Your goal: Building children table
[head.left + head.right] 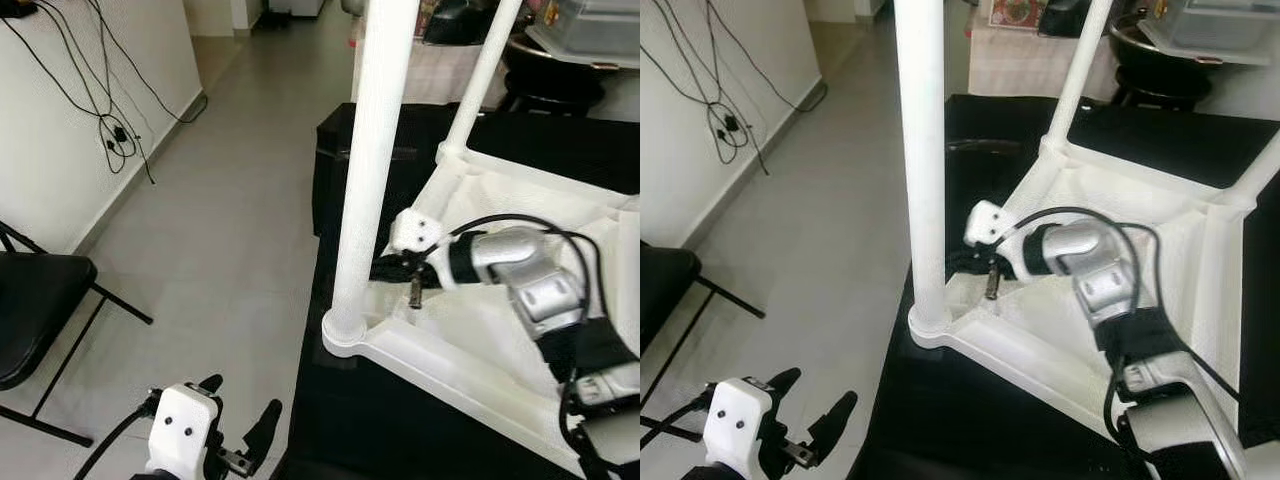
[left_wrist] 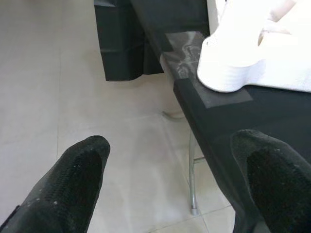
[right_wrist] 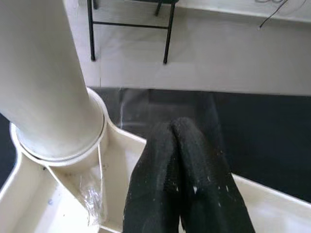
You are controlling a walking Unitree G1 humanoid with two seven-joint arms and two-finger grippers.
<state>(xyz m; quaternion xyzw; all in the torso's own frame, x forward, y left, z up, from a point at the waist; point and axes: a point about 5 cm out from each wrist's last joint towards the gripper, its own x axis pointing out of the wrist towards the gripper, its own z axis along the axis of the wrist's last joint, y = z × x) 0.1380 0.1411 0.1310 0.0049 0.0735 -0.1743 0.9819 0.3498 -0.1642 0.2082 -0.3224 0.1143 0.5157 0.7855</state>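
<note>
**Upturned children's table with one gripper tucked at its near leg**

Children's table (image 1: pixel 470 340), white plastic, lay upside down on a work surface draped in black cloth (image 1: pixel 360 420), its legs pointing up. The near leg (image 1: pixel 372 170) stood upright in its round socket at the corner closest to the cloth's edge; a second leg (image 1: pixel 480 80) rose from the corner beyond it.

The right gripper (image 1: pixel 965 268) reached across the underside of the tabletop and sat just beside the base of the near leg, inside the frame's corner. Its two black fingers (image 3: pixel 187 179) were pressed together, clenched on nothing that could be seen.

The left gripper (image 1: pixel 240 420) hung over the pale tiled floor (image 1: pixel 220 260), just off the cloth's edge and roughly level with the near leg's socket. Its fingers (image 2: pixel 73 184) were spread wide, released.

A black folding chair (image 1: pixel 35 310) stood across the floor from the near leg, by a white wall with dangling cables (image 1: pixel 115 130).
</note>
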